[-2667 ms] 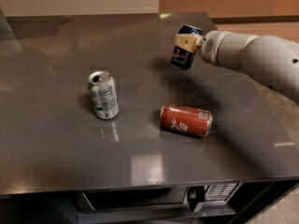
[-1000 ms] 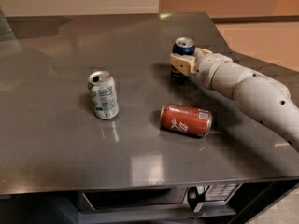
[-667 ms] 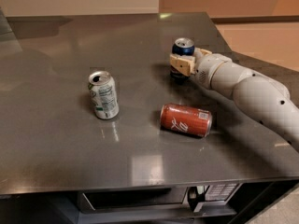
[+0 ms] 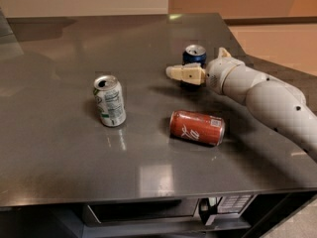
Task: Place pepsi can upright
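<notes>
Dark grey steel worktop [image 4: 59, 172] holds an upright white and green drink can [image 4: 109, 101] toward its left edge. A red cola can [image 4: 197, 127] lies on its side at centre, nearer the front edge. Toward the right rear corner the small dark blue pepsi can [image 4: 194, 53] stands with its long axis vertical and silver top up. It sits between the spread fingers of the cream two-finger gripper [image 4: 197, 63], which reaches in from the right edge. The near finger [image 4: 184, 73] passes in front of the can, seemingly clear of it. A second ago the fingers hugged the can; now they have parted, so the release looks done.
</notes>
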{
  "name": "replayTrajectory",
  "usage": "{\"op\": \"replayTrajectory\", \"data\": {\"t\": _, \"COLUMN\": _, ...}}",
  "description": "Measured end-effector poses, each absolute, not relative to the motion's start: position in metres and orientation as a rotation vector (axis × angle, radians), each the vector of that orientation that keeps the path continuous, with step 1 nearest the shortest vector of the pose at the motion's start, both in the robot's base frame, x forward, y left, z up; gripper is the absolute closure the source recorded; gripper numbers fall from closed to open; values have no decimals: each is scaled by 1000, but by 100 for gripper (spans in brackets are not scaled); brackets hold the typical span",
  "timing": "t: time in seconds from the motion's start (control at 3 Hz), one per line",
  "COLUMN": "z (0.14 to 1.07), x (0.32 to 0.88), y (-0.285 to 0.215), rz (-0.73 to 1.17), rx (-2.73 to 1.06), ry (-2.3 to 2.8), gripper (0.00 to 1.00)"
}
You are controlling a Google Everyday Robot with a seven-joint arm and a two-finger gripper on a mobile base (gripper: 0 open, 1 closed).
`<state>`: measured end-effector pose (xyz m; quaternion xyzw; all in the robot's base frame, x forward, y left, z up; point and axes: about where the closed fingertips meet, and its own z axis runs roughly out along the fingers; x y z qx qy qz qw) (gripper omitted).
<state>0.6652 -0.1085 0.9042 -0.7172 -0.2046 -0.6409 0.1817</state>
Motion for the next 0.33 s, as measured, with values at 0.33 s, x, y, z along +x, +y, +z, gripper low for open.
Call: {"op": "replayTrajectory", "data": {"t": 0.33, "z": 904, "x": 665, "y": -108, "rz": -1809, "rx": -2025, "ry": -578, "gripper": 0}}
